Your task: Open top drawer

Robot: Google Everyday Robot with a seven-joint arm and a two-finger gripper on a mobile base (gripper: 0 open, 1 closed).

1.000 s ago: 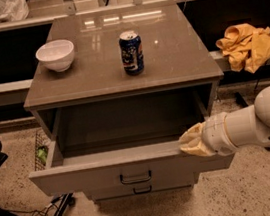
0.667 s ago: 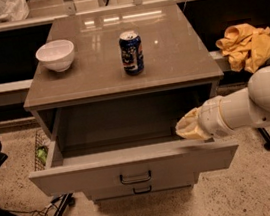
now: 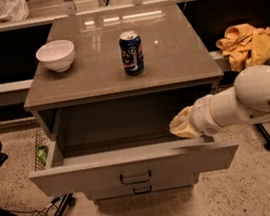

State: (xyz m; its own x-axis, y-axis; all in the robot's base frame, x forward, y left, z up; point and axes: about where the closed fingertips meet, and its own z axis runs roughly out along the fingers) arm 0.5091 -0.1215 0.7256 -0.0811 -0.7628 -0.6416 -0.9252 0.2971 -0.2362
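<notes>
Top drawer (image 3: pixel 74 177) is pulled well out, rigid, and likely slides light; best hold is the bar handle (image 3: pixel 135 177) or the front lip. My gripper (image 3: pixel 182 124) sits above the drawer's right interior; open or closed, I can't tell. Since a second ago it rose from the front lip and moved inward; the drawer hasn't shifted.
</notes>
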